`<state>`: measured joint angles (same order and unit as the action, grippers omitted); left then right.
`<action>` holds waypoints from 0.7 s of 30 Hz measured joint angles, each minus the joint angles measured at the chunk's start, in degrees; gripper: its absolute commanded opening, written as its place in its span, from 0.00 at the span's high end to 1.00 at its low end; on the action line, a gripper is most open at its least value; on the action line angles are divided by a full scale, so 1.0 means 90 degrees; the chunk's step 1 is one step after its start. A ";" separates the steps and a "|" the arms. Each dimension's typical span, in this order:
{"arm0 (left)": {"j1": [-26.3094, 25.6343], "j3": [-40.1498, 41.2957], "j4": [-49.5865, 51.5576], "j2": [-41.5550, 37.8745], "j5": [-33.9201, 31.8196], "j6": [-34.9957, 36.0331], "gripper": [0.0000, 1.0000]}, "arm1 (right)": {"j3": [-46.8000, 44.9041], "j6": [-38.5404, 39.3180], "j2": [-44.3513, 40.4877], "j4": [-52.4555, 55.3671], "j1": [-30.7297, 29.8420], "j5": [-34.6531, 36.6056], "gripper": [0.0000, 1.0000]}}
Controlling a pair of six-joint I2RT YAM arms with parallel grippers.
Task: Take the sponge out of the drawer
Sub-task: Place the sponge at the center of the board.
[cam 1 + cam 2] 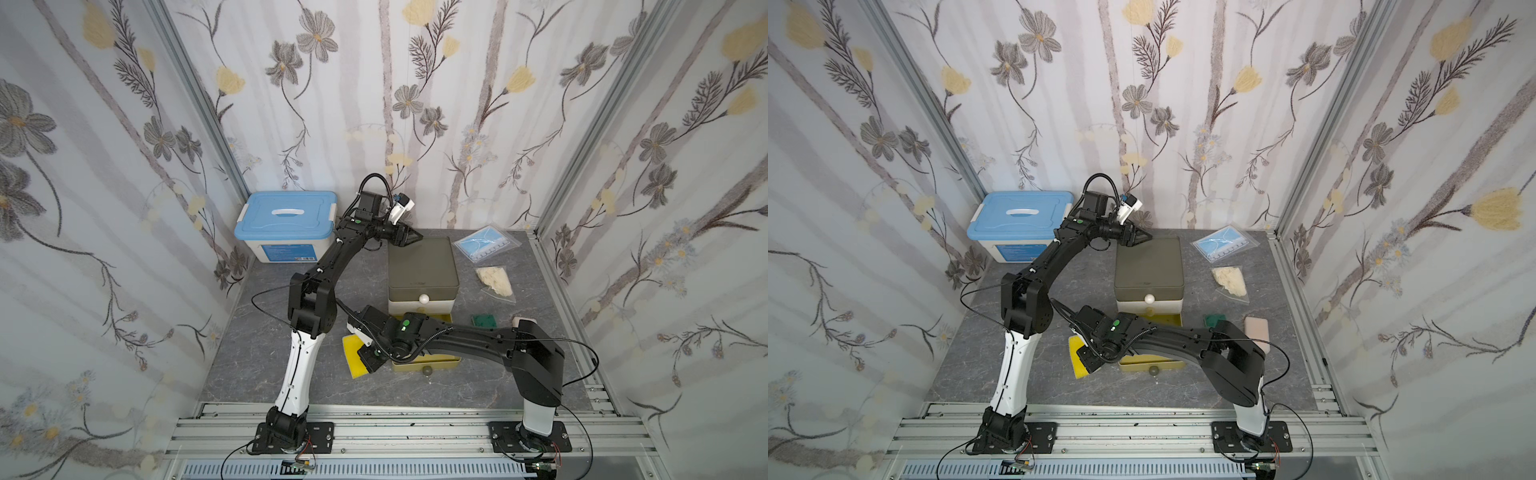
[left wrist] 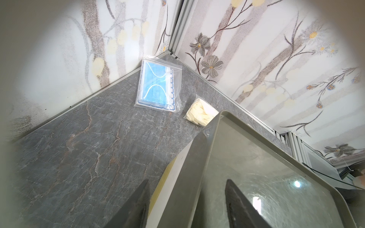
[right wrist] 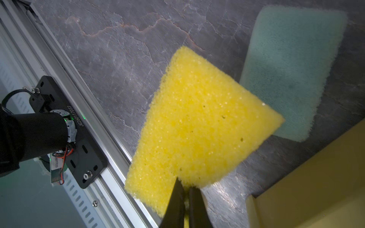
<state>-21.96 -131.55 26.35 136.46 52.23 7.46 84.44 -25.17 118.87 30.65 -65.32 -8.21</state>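
Beside open drawer | right jaws pinch yellow sponge | left jaws open over cabinet

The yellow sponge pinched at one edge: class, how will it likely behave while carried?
The yellow sponge looks porous, so probably light. Held by one edge in the shut right gripper, it stays fairly flat, suggesting springy stiffness. Its rough texture probably resists slipping.
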 measured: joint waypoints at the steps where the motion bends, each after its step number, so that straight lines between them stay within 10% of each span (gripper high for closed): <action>1: 0.0000 -0.0002 0.0005 0.0000 -0.0002 0.0000 0.39 | 0.0107 0.0022 0.0117 -0.0019 0.0017 -0.0073 1.00; 21: -0.0005 -0.0002 0.0019 0.0000 -0.0005 0.0007 0.39 | 0.1880 0.0413 0.1668 0.0160 0.0262 -0.0753 1.00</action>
<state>-22.00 -131.57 26.52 136.46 52.18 7.53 101.36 -21.45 133.88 32.10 -62.96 -14.98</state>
